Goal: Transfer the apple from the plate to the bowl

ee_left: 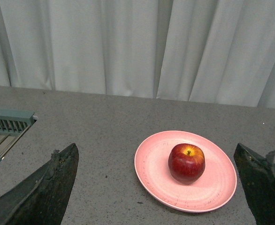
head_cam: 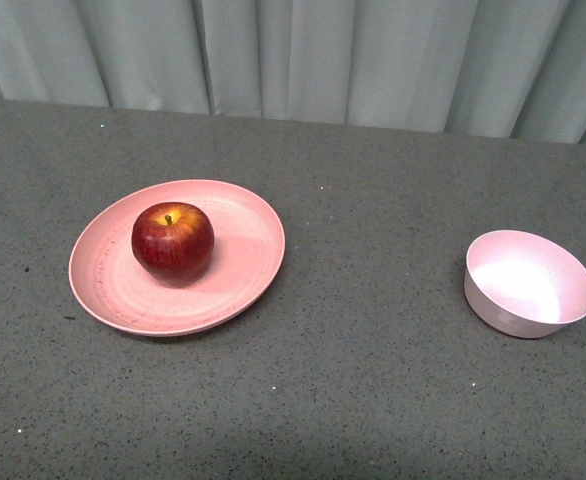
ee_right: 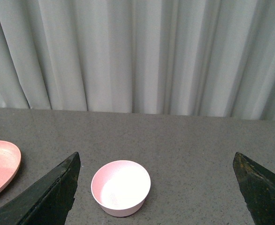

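A dark-red apple (head_cam: 172,240) with a yellow patch at its stem sits upright on the wide salmon-pink plate (head_cam: 248,255) at the table's left. The small pale pink bowl (head_cam: 528,283) stands empty at the right. Neither arm shows in the front view. In the left wrist view my left gripper (ee_left: 156,187) is open and empty, with the apple (ee_left: 187,162) and plate (ee_left: 151,164) ahead between its fingers. In the right wrist view my right gripper (ee_right: 156,187) is open and empty, with the bowl (ee_right: 121,187) ahead and the plate's edge (ee_right: 1,168) at the side.
The grey speckled table (head_cam: 373,380) ends at a pale curtain (head_cam: 293,55) along the back. A grey-green slotted rack (ee_left: 8,124) shows at the table's side in the left wrist view.
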